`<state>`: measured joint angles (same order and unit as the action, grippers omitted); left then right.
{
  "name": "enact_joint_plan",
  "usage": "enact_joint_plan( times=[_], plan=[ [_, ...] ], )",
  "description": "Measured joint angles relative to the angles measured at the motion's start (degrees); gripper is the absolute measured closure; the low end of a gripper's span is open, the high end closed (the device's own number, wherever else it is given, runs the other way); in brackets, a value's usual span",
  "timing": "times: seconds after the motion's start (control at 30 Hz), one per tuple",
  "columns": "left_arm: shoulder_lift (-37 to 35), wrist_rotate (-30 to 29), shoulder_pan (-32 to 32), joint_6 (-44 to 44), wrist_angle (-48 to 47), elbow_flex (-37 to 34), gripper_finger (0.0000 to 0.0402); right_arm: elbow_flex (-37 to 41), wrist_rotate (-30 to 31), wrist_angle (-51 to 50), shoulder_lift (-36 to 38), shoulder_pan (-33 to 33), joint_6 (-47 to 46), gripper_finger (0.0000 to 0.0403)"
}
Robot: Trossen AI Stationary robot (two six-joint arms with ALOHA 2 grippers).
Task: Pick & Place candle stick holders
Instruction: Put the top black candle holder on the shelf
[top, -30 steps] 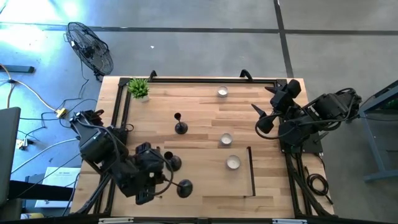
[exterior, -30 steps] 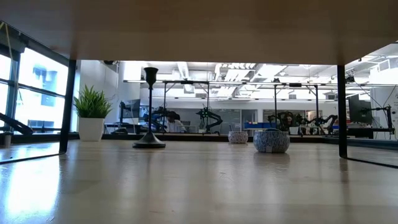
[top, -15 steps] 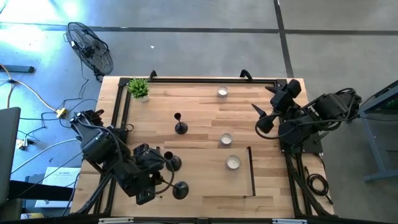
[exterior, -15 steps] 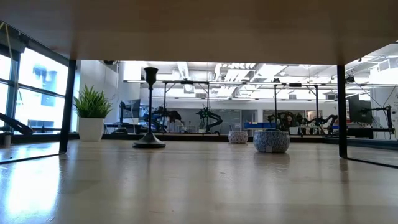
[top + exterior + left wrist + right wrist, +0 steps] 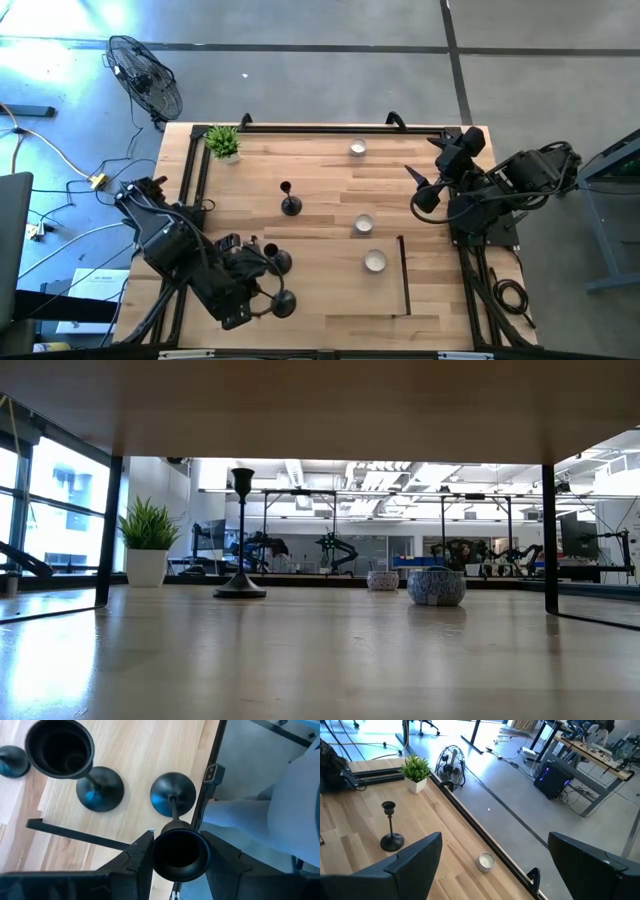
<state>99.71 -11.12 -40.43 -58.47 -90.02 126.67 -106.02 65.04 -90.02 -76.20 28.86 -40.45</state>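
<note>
While the right gripper (image 5: 425, 190) waits spread open, the left gripper (image 5: 175, 851) clamps one candle stick holder's (image 5: 172, 800) cup, keeping its base below, beside another holder (image 5: 100, 795)

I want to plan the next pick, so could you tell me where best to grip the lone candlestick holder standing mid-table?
Grip the candlestick holder on its thin stem, between cup and domed base, with fingers coming in level from an open side. It stands upright and alone on the table; the stem is the narrowest part.
</note>
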Motion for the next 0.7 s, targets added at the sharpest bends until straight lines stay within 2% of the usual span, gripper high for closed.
enact_joint_plan(
  times=[0.5, 0.7],
  plan=[
    [-1.6, 2.9, 2.3, 0.6, 0.0, -0.1, 0.0269, 0.0, -2.5, 0.0, 0.0, 0.0, 0.0, 0.0045],
    [-6.2, 3.2, 2.2, -1.6, 0.0, -5.4, 0.0269, 0.0, -2.4, 0.0, 0.0, 0.0, 0.0, 0.0045]
  ],
)
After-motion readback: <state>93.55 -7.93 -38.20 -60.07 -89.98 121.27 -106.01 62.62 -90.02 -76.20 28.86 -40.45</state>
